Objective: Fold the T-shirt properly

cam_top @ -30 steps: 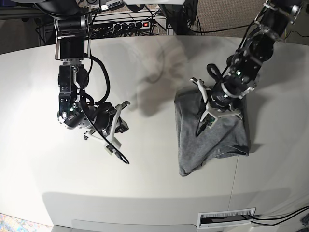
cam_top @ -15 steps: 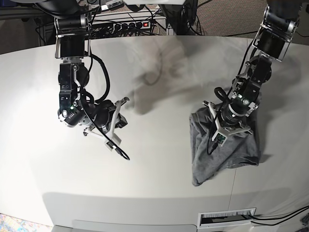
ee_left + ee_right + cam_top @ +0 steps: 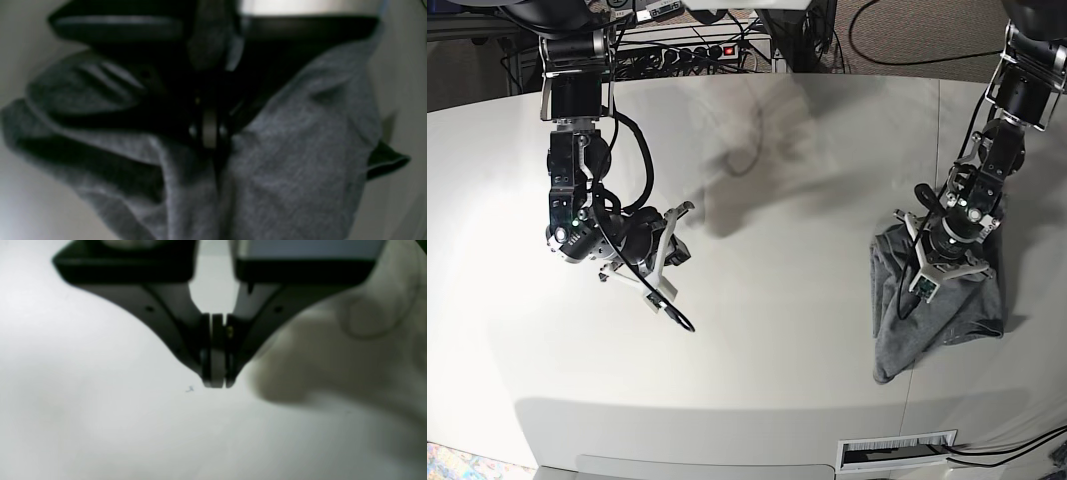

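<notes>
Over the last second the left gripper (image 3: 927,282), clamped on a bunch of cloth, has dragged the T-shirt (image 3: 947,318) rightward to the table's (image 3: 757,330) right edge, still bunched up. The right gripper (image 3: 670,262) hovers shut and empty, well apart; nothing obstructs.

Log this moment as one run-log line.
left gripper: shut on T-shirt, dragging it | right gripper: shut, empty, above table | T-shirt: bunched, fold unfinished
</notes>
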`<state>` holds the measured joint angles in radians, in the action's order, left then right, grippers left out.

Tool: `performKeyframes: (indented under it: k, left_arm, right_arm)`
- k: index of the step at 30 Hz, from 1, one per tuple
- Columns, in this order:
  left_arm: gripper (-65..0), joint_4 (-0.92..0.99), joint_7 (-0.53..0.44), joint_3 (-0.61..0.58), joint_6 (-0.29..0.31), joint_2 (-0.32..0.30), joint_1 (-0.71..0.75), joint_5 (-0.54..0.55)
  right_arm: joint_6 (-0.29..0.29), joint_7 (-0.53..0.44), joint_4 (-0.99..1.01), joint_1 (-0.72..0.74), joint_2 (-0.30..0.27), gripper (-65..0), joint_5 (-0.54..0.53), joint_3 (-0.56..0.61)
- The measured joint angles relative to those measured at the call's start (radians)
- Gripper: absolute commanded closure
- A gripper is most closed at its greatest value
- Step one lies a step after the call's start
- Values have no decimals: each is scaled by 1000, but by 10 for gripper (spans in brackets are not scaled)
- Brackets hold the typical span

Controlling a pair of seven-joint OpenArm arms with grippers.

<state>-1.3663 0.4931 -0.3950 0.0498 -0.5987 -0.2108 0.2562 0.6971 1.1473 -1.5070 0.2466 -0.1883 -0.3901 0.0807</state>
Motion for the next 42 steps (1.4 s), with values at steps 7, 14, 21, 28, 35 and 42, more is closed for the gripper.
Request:
performKeyframes:
  k: [7, 14, 21, 28, 35, 42]
  left_arm:
    - [0, -200, 113, -9, 24, 1, 19, 41]
    - [0, -307, 136, -8, 65, 17, 35, 86]
    - [0, -307, 146, -9, 79, 15, 132, 77]
    - [0, -491, 159, -3, 42, -38, 224, 2]
    - [0, -612, 152, 124, 3, -52, 372, -39]
    - [0, -615, 111, 377, 1, -52, 551, 41]
  right_arm:
    - [0, 0, 0, 0, 0, 0, 1, 0]
    - [0, 0, 0, 0, 0, 0, 0, 0]
    - [0, 27, -3, 0, 1, 0, -1, -19]
    - [0, 49, -137, -50, -16, 0, -98, -149]
    - [-1, 55, -243, -202, -57, 0, -138, -300]
    - [1, 31, -382, -365, -112, 0, -176, -401]
